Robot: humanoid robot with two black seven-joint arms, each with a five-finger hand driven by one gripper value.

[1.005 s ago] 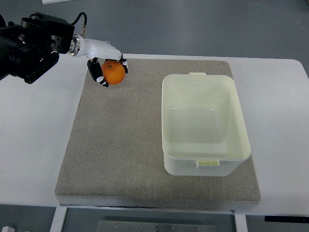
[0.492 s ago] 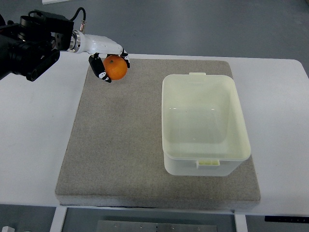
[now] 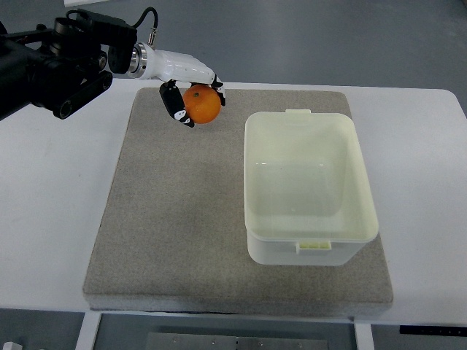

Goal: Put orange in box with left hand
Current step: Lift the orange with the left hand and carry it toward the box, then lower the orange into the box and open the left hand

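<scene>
Step in hand: carrying the orange [image 3: 202, 104] to the box [image 3: 310, 187] — my read is it should travel right and nearer until it hangs over the open middle, clear of the far-left rim, before the fingers let go.
Risk: releasing too high could make it bounce out.
Left hand [image 3: 191, 93]: at the far-left of the grey mat [image 3: 175, 219], reaching in from the left, palm over the fruit.
Fingers: curled and clamped round the orange.
Orange: in the hand — apparently lifted, left of the box.
Box: empty, lid off.

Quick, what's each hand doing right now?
Left hand: closed on the orange.
Right hand: not in view.
</scene>
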